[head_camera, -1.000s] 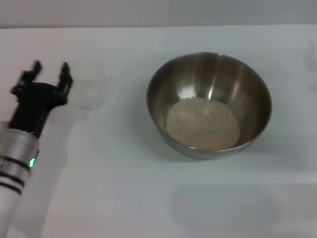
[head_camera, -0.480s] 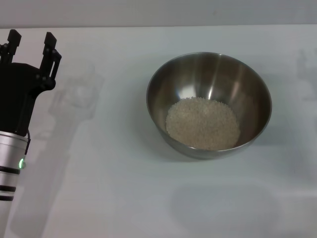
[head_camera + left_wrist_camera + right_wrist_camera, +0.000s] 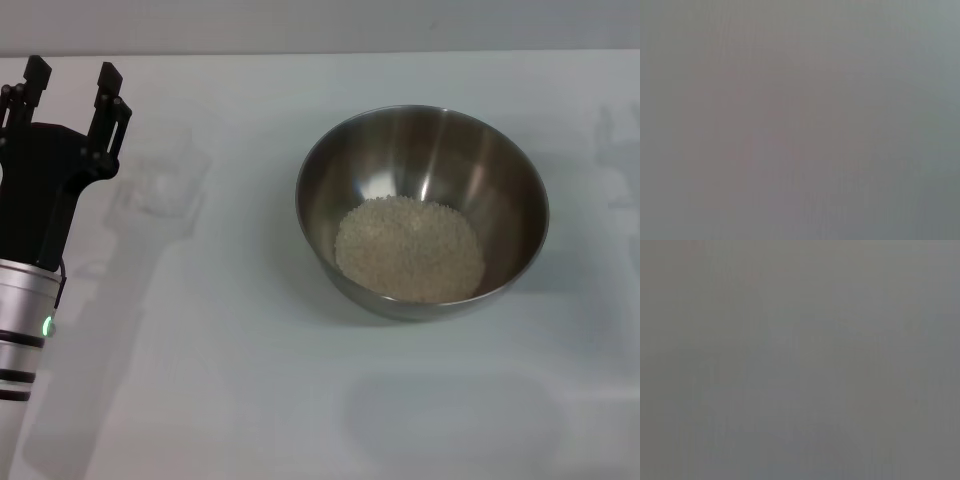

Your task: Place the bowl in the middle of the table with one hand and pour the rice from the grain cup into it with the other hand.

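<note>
The steel bowl (image 3: 422, 210) stands near the middle of the white table (image 3: 250, 400). A mound of pale rice (image 3: 409, 248) lies in its bottom. Left of the bowl, the clear grain cup (image 3: 162, 180) shows only faintly against the table. It appears to stand upright, and I cannot tell what is in it. My left gripper (image 3: 72, 85) is at the far left, just left of the cup and apart from it. It is open with nothing between its fingers. My right gripper is out of view. Both wrist views show only plain grey.
The table's far edge (image 3: 320, 52) runs across the top of the head view. Faint shadows lie beside the cup and at the right edge.
My left gripper, now open wider, has pulled up and away from the grain cup, then shifted slightly right. The bowl and rice have not moved.
</note>
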